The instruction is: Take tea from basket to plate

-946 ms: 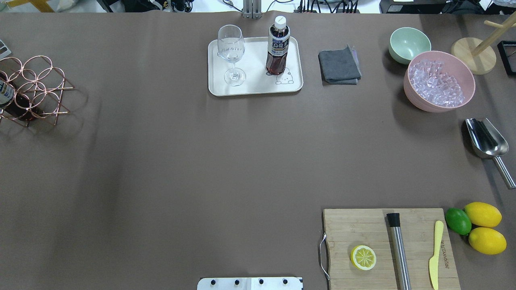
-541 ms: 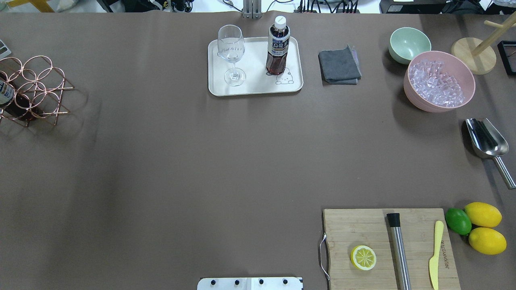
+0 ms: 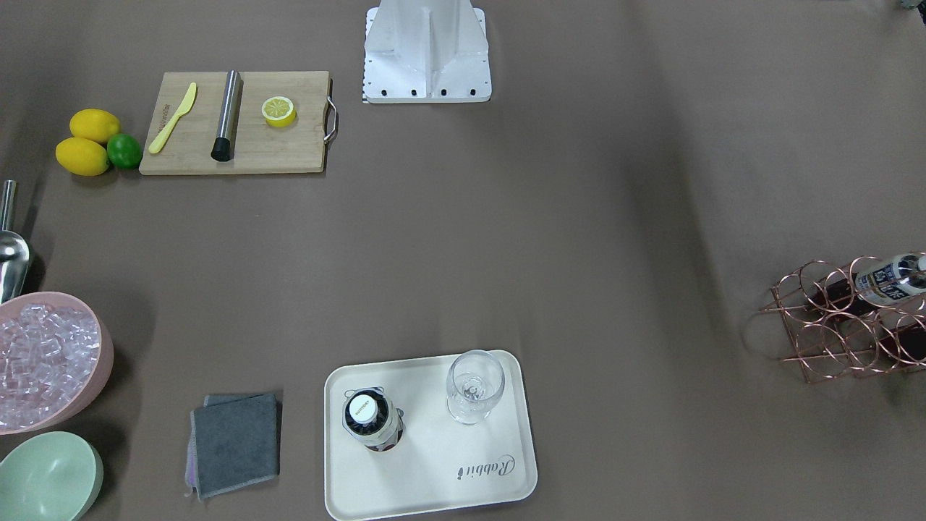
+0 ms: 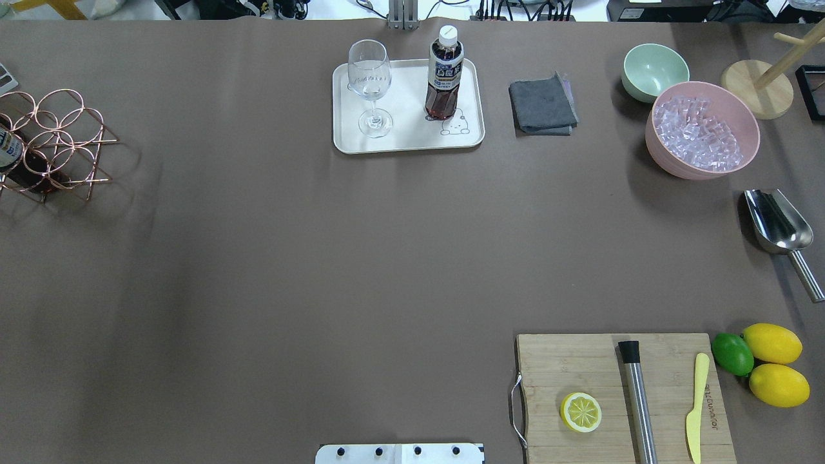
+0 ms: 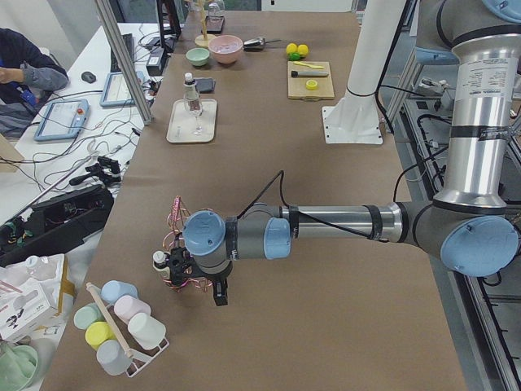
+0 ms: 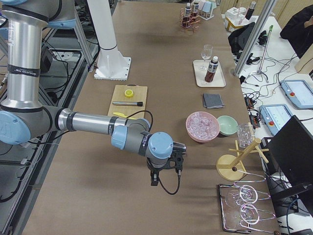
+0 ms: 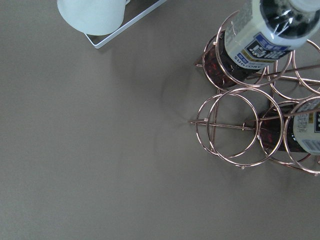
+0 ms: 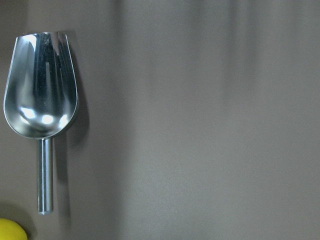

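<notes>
One tea bottle stands upright on the cream plate, beside the bear drawing; it also shows in the front view on the plate. The copper wire basket sits at the table's left end and holds two more tea bottles. My left gripper hovers over the basket; it is open. My right gripper hangs above the table near the scoop; it is open too. Neither gripper shows in the overhead or wrist views.
A stemmed glass stands on the plate. A grey cloth, mint bowl, pink ice bowl and steel scoop lie to the right. A cutting board sits near front. A cup rack stands by the basket.
</notes>
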{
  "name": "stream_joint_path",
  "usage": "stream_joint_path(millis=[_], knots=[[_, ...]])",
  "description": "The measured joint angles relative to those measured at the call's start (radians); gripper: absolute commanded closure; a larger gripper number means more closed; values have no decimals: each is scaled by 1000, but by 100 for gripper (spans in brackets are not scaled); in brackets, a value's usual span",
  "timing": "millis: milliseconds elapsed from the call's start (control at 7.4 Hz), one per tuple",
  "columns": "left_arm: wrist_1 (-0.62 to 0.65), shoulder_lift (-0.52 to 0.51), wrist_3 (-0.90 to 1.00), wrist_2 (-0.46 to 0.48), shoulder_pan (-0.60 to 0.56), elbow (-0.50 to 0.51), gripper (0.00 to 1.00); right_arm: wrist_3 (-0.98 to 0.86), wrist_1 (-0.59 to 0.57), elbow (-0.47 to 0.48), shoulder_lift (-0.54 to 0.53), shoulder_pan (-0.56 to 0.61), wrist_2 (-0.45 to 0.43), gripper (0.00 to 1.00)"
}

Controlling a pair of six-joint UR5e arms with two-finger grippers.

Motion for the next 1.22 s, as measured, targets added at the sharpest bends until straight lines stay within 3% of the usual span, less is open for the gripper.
stream_joint_path(millis=[1216], knots=[[-2,-1,-64,2,1,14,2,0,0,4,-1,1,0,0]])
